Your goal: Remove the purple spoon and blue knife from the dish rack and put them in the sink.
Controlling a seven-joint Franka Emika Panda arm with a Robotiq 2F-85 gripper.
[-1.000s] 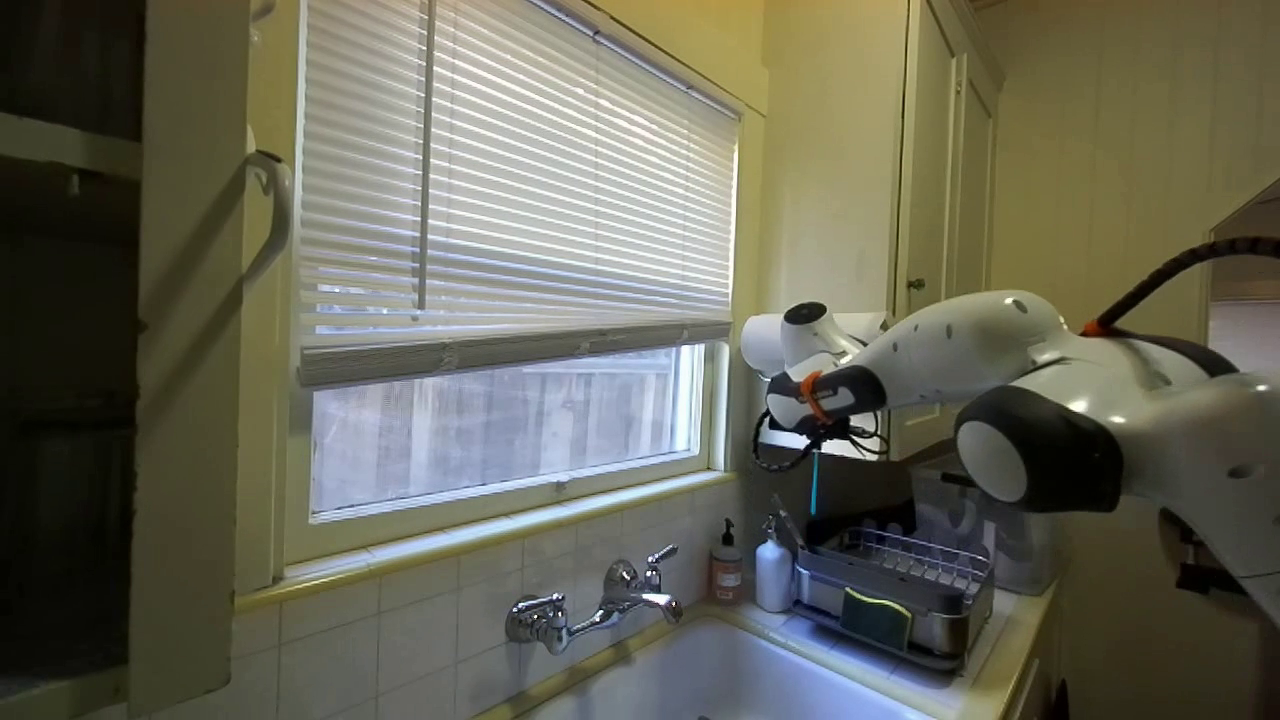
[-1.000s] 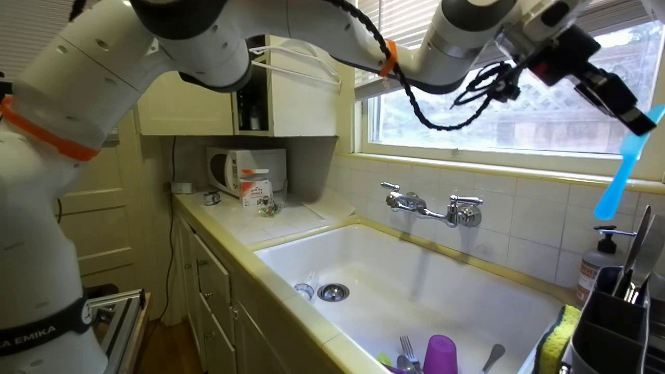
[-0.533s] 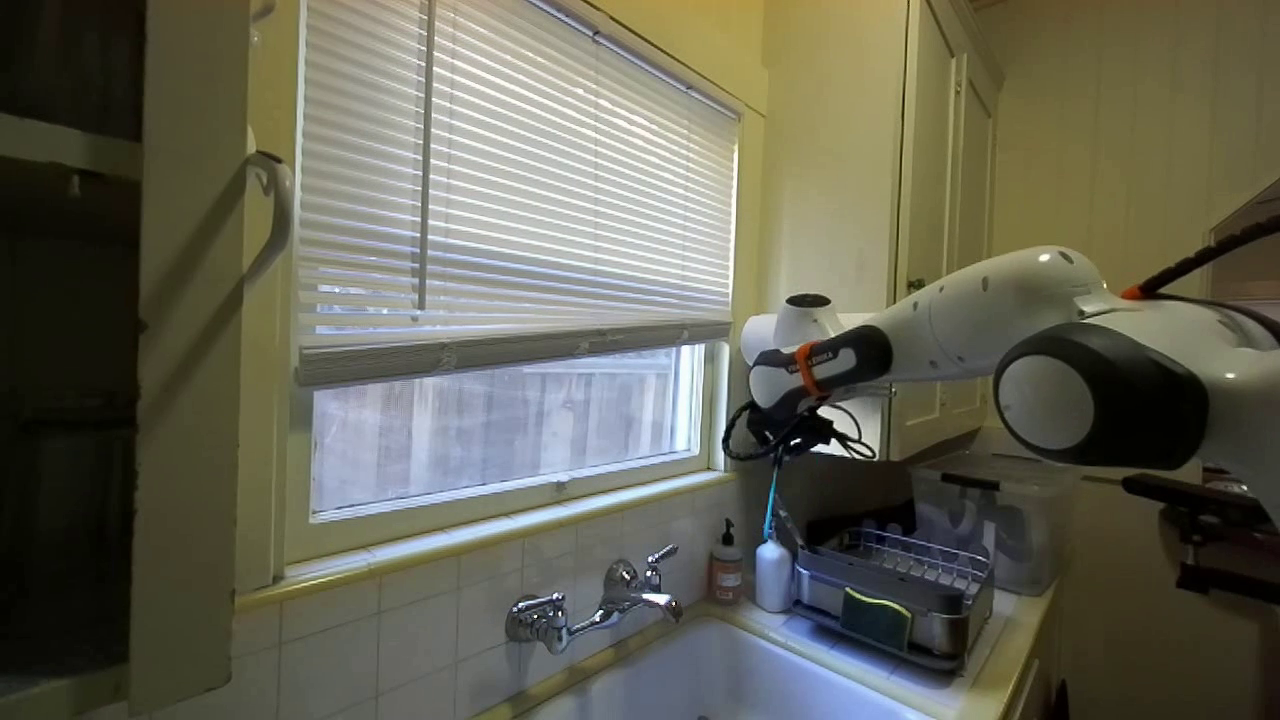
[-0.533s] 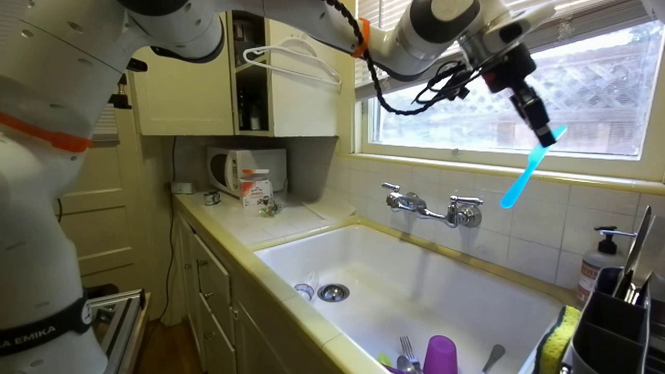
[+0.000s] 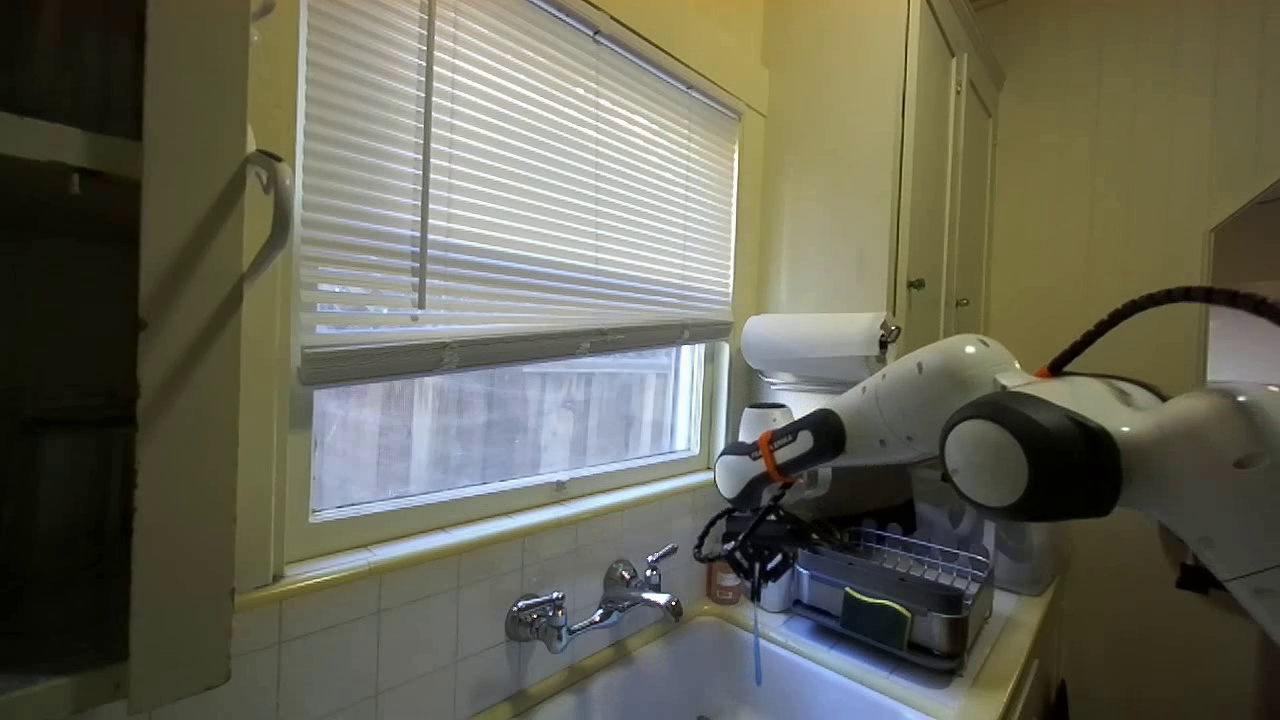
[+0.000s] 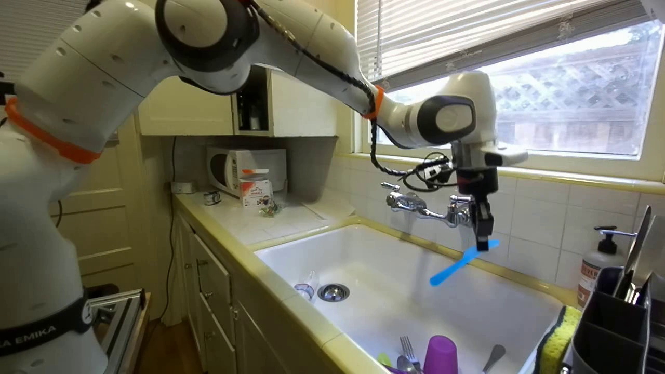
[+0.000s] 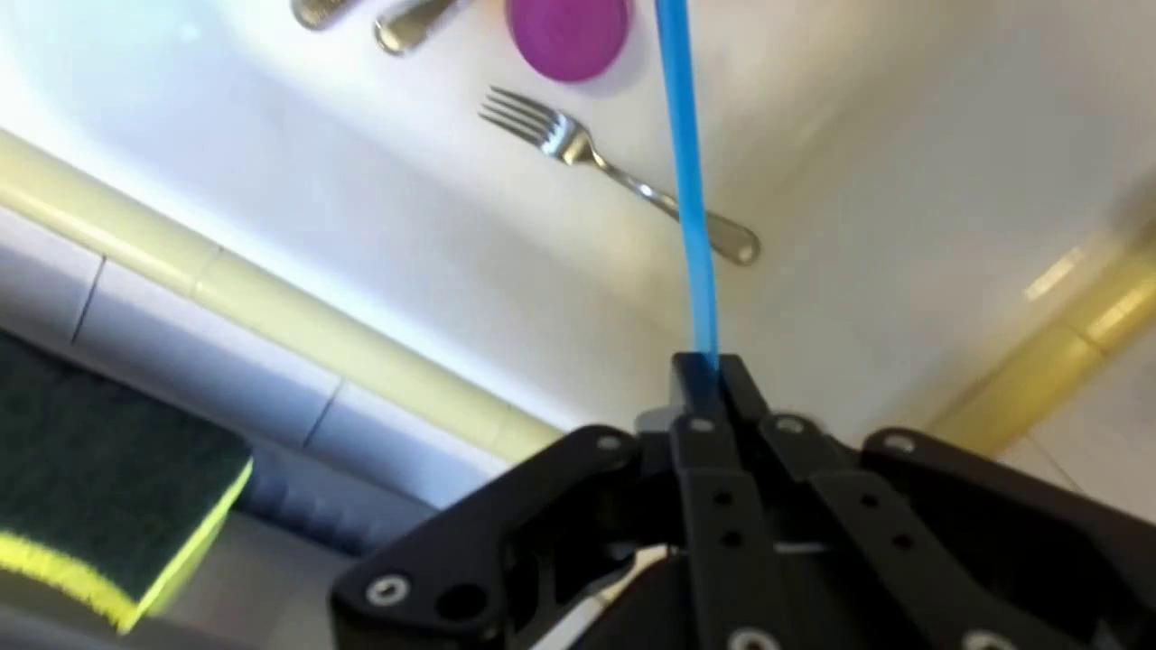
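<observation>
A: Biggest down, what do we count?
B: One robot arm, one sink, one dish rack beside it, and one faucet with two levers.
A: And smaller?
B: One claw, one purple cup in the sink, one sponge against the rack's side, one blue knife. In the wrist view we count one whole fork, plus two metal handles cut off by the top edge.
A: Where do we find the knife?
B: Over the sink. We see the claw's jaws together, clamped on it.
A: Which way does it point?
B: In an exterior view its long free end slants down and left, while a short end juts past the claw at upper right. In an exterior view its lower tip hangs almost straight down. In the wrist view we see its long axis run from the claw to the top edge, crossing over the fork.
</observation>
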